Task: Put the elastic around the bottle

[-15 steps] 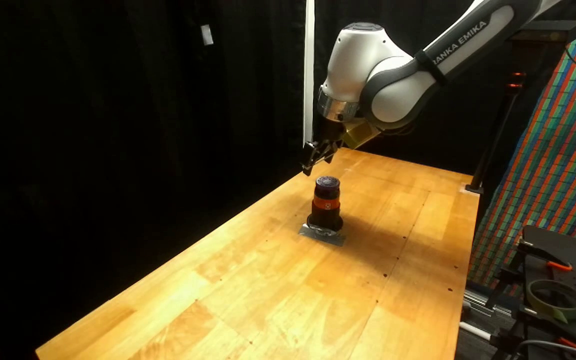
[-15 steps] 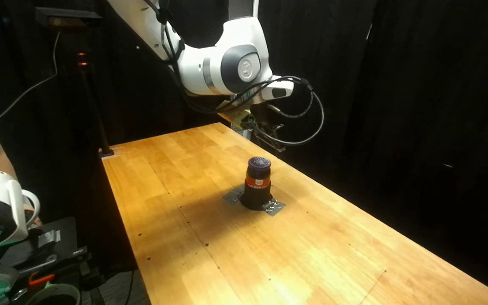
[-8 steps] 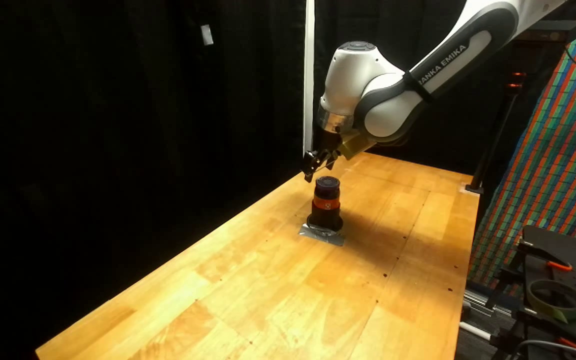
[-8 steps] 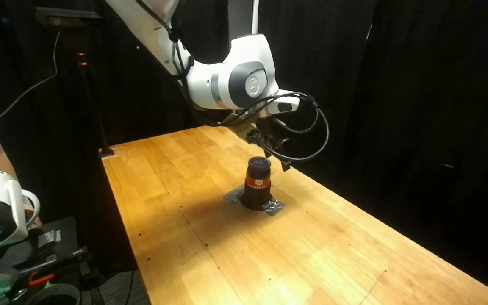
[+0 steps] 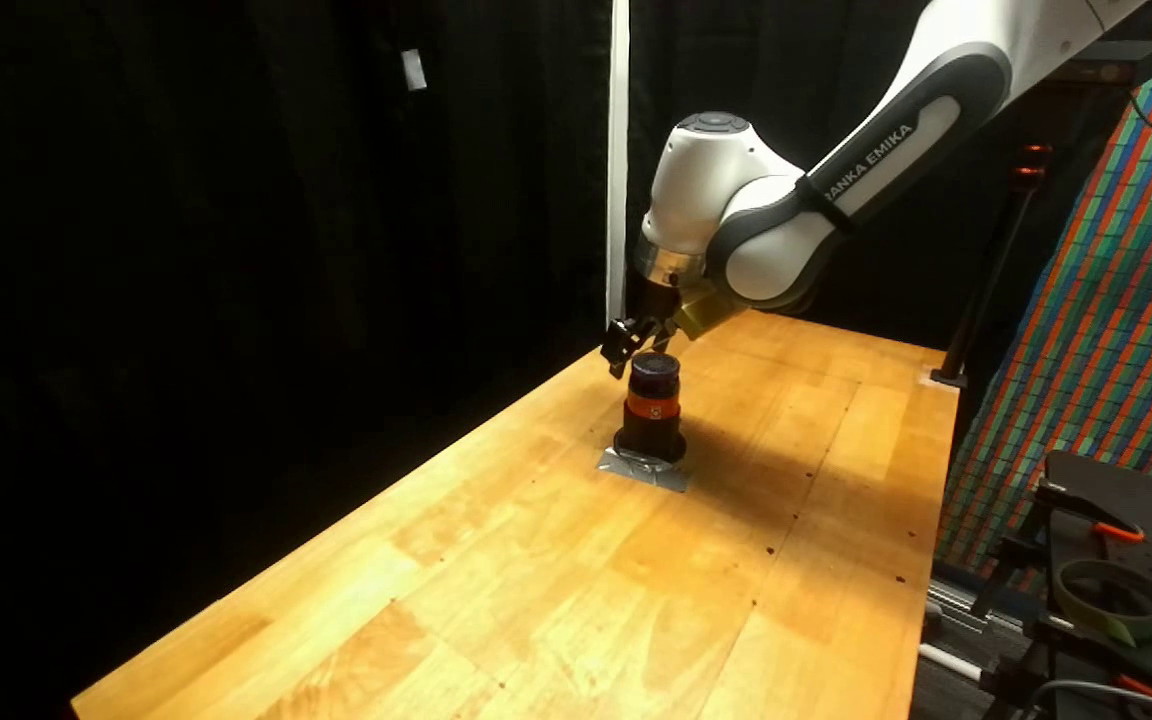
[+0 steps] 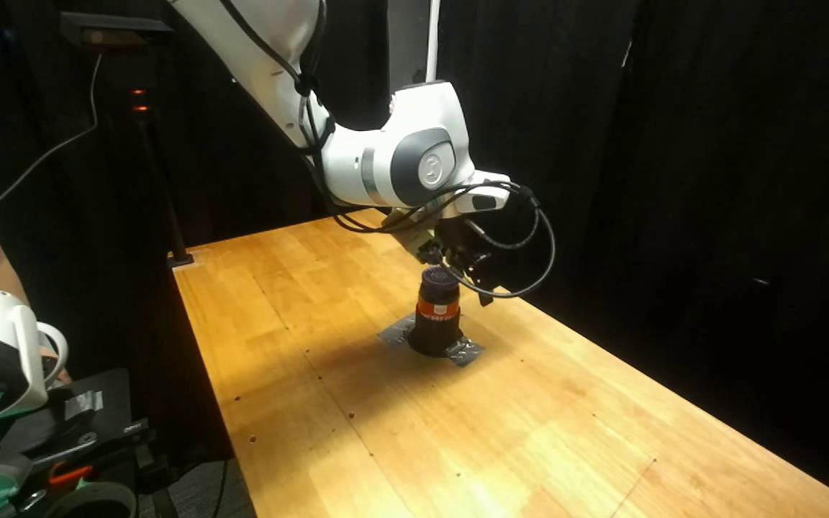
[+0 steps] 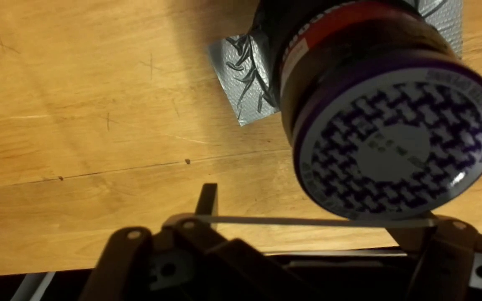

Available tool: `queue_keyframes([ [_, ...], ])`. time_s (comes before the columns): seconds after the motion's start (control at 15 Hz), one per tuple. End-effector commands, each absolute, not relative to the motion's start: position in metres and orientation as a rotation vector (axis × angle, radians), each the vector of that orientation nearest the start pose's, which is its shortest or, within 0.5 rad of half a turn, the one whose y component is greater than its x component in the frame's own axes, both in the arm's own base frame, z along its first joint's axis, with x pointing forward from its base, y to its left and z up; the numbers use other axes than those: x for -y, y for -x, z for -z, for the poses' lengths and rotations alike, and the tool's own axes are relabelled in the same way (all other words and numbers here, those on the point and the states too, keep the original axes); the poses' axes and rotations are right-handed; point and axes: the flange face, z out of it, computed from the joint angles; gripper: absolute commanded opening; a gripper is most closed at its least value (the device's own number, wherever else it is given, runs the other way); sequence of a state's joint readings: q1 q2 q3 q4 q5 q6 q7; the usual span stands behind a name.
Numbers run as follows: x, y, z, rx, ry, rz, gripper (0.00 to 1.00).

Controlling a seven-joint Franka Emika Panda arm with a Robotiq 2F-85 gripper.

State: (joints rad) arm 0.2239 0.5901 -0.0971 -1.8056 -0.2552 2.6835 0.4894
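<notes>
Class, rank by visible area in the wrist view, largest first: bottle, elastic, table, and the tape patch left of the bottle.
1. Table
2. Bottle, near the camera
3. Tape patch
4. Elastic, long but thin

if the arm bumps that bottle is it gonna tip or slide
The bottle probably won't slide easily, since silver tape seems to strap the black base to the table. Tipping looks unlikely too, as that base flares outward. The lid may be slick: it catches a bright glint.

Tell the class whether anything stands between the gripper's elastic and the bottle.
Nothing visible does: in the wrist view the elastic, stretched across the open gripper, runs past the capped end of the bottle; contact is unclear.
</notes>
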Motion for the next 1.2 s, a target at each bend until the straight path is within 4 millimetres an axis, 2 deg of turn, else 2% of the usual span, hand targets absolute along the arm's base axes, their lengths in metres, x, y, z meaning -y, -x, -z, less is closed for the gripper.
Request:
queue_keyframes([
  [0.0,-0.104,-0.671,-0.241,-0.234,3.171,0.544,1.0],
  [0.33,-0.106,-0.664,-0.24,-0.304,3.195,0.494,1.0],
  [0.67,-0.119,-0.648,-0.248,-0.328,3.231,0.307,1.0],
  [1.13,-0.124,-0.642,-0.252,-0.365,3.228,0.245,1.0],
])
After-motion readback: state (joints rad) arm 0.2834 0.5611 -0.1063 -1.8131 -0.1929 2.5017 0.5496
